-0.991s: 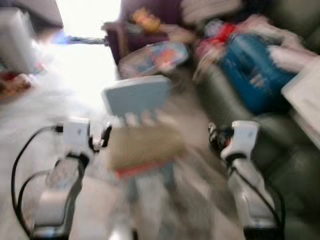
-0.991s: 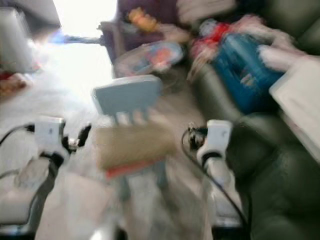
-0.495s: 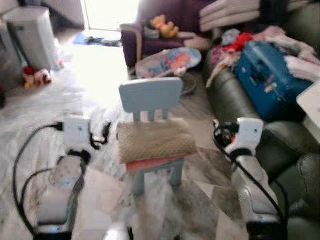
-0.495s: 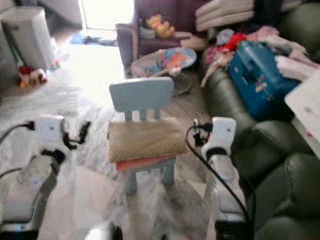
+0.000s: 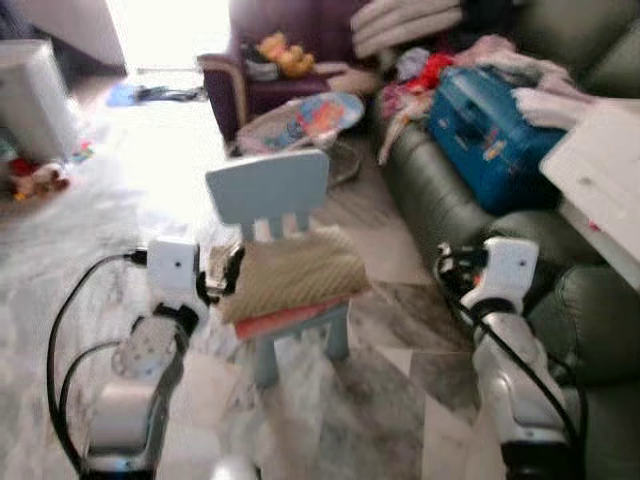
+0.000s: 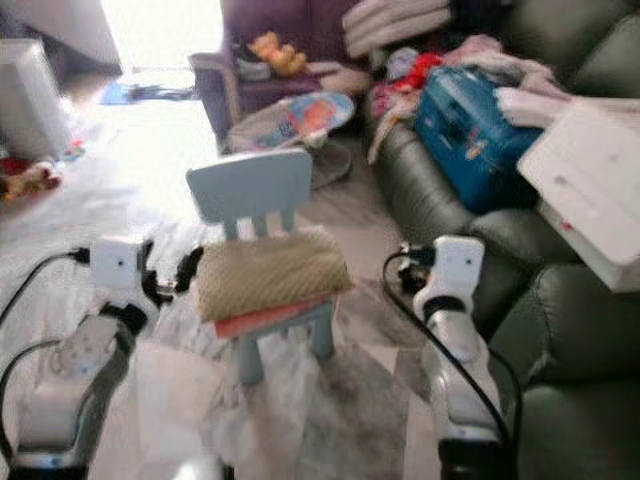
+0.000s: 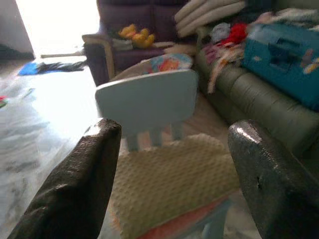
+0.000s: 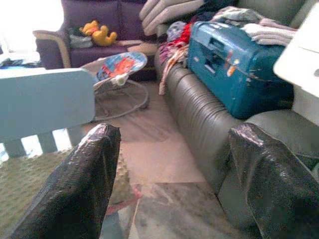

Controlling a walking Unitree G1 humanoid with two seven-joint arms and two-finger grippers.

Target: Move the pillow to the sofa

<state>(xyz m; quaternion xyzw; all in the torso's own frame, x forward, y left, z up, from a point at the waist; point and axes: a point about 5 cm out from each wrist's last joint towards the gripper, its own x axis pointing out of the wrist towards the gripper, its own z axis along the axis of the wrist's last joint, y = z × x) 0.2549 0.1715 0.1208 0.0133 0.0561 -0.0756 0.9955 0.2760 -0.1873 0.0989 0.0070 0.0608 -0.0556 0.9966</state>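
A tan, textured pillow (image 5: 296, 278) with a coral underside lies on the seat of a small pale-blue child's chair (image 5: 268, 188). My left gripper (image 5: 230, 272) is held at the pillow's left edge, open; in the left wrist view the pillow (image 7: 174, 179) lies past its spread fingers (image 7: 89, 164). My right gripper (image 5: 448, 270) hangs open to the right of the chair, between it and the dark green sofa (image 5: 435, 200). In the right wrist view the sofa (image 8: 199, 104) shows between the two fingers.
A blue suitcase (image 5: 488, 135), clothes (image 5: 420, 75) and a white box (image 5: 600, 165) lie on the sofa. A baby bouncer (image 5: 305, 115) and a purple armchair (image 5: 262, 85) with a yellow plush toy stand behind the chair. A white bin (image 5: 30, 95) is at far left.
The whole view has shifted and sharpened as the camera moved. My left gripper now sits closer to the pillow's left edge. Both grippers remain open.
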